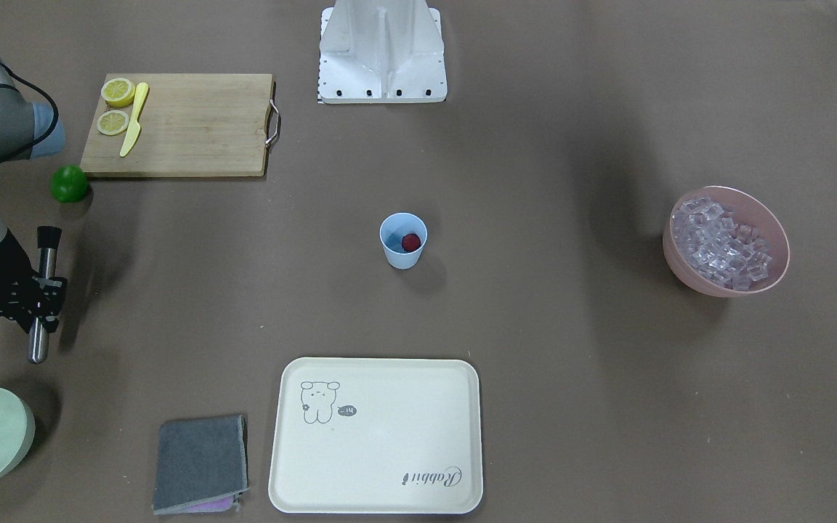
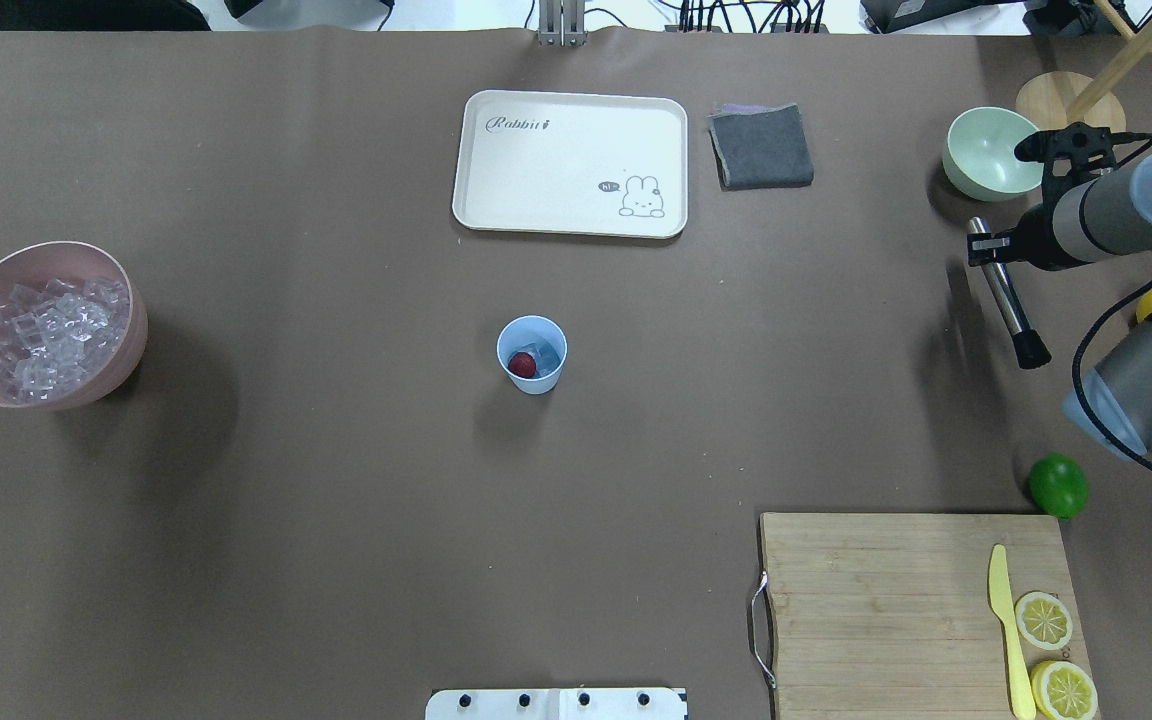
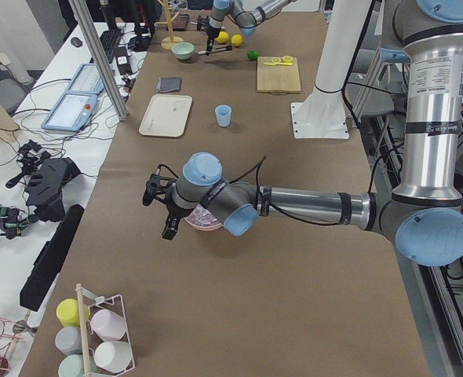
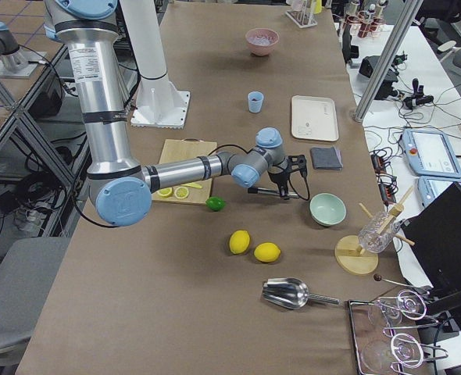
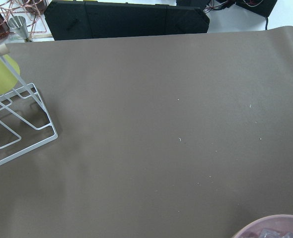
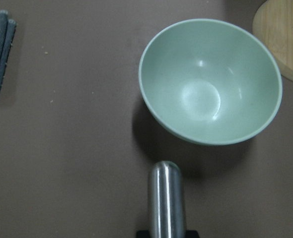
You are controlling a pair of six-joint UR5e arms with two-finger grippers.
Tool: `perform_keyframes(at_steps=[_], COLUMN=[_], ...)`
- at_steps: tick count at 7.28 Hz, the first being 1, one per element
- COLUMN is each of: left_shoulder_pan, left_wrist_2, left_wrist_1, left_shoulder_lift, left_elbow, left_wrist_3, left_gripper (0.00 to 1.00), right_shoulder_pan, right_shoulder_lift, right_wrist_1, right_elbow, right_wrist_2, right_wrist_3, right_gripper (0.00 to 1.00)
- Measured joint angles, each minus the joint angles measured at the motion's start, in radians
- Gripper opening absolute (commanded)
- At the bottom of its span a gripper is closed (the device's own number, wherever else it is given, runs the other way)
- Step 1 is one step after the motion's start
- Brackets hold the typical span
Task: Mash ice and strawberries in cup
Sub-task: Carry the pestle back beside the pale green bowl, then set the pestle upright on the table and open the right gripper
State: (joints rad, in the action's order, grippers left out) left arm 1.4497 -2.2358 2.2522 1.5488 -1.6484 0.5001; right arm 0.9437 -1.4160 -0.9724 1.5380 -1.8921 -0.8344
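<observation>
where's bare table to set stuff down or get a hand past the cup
Widest bare stretch: between the pink bowl and the cup. Also bare: cup to tray, and cup to cutting board. Crowded at the robot's right: green bowl, lime, and the right gripper holding the muddler.

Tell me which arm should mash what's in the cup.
The right: its fingers clamp the muddler, and the cup holding strawberry and ice stands open mid-table. The left arm, by the pink bowl, shows no tool.
</observation>
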Motion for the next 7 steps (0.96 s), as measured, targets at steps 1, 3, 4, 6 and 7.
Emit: perform_keyframes(at_steps=[1,3,4,6,7], left_shoulder_pan=[0.000,0.000,0.000,0.000,0.000], left_wrist_2=[0.011,0.019,0.020,0.020,0.020], left_wrist_1=[0.001,0.001,0.001,0.001,0.001], left_shoulder_lift=[0.001,0.004,0.004,0.003,0.003], left_elbow=[-0.002,-0.005,-0.006,-0.008,-0.008], left_wrist_3=[0.000,0.000,0.000,-0.004,-0.005], left_gripper=[0.97,0.97,0.97,0.97,0.98], right_shoulder_pan=[-0.011,-0.020,-0.021,-0.020,-0.014], right_shoulder_lift=[0.000,0.000,0.002,0.011,0.015], right_wrist_1=[0.000,0.000,0.001,0.003,0.001], right_elbow=[-0.013,-0.032,-0.036,-0.037,-0.034], right_wrist_2=[0.001,-0.001,-0.003,-0.008,-0.022], right_wrist_3=[-0.001,-0.003,-0.018,-0.052,-0.055], right_gripper=[0.00,0.99,1.00,1.00,1.00])
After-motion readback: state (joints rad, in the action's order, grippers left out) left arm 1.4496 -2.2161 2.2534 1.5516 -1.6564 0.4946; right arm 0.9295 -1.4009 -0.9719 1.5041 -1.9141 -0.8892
